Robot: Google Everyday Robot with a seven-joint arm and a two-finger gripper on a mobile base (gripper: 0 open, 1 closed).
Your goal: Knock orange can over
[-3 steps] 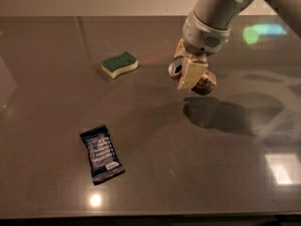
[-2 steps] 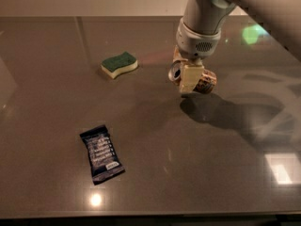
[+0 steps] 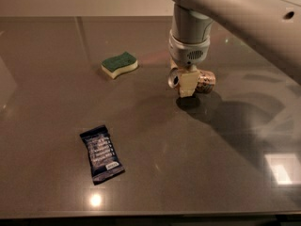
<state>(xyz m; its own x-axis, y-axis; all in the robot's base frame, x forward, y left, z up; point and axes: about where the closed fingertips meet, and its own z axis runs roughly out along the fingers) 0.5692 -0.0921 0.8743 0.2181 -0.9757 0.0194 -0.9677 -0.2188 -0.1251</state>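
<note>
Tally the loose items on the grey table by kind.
golden-orange aluminium drink can: 1
green-and-yellow kitchen sponge: 1
dark blue foil snack wrapper: 1
Total: 3
The gripper hangs right against the can.

A small golden-orange aluminium drink can (image 3: 207, 81) is turned on its side over a glossy dark grey tabletop (image 3: 155, 182), its silver end facing left. The cream-coloured gripper (image 3: 185, 86) of a pale grey robot arm (image 3: 190, 36) hangs straight down in front of the can, hiding its middle. A green-and-yellow wavy sponge (image 3: 119, 64) lies left of the can and slightly farther back, and a dark blue foil snack wrapper (image 3: 102, 154) lies well apart from the can, left and nearer the camera
</note>
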